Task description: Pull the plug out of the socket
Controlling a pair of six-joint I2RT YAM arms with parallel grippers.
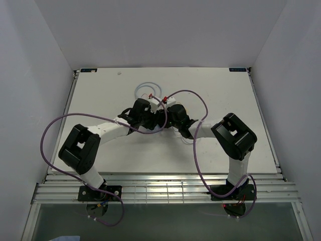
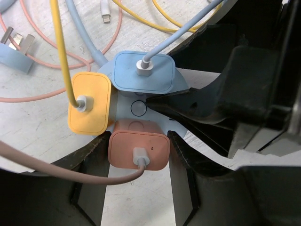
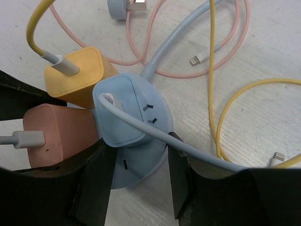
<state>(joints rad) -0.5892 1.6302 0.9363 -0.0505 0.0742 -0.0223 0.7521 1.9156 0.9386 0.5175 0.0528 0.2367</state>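
Left claw: closed on the pink plug, with one black finger against each short side of it. Right claw: partly closed, its fingers straddling the near rim of the socket just below the blue plug. Whether they press on the rim or only lie over it cannot be told from this view. The socket lies flat near the middle of the tabletop, where the two arms meet head-on in the top view. Three plugs stand in its top, packed edge to edge: pink, blue and a yellow plug. Obstructions: the blue plug's thin cable runs across one finger of the right claw. In the left wrist view, a right finger lies on the socket face between the blue and pink plugs, close beside the left claw. Around the socket a thick pale-blue cord, a pink cable and a yellow cable loop loosely. A free white connector lies among them, and a loose pale-blue pinned plug lies beyond. Materials: the plugs are smooth matt plastic blocks with rounded corners, each with a white cable end in its top. The socket is a flat round disc with small slot holes. The tabletop is white, scuffed and speckled.
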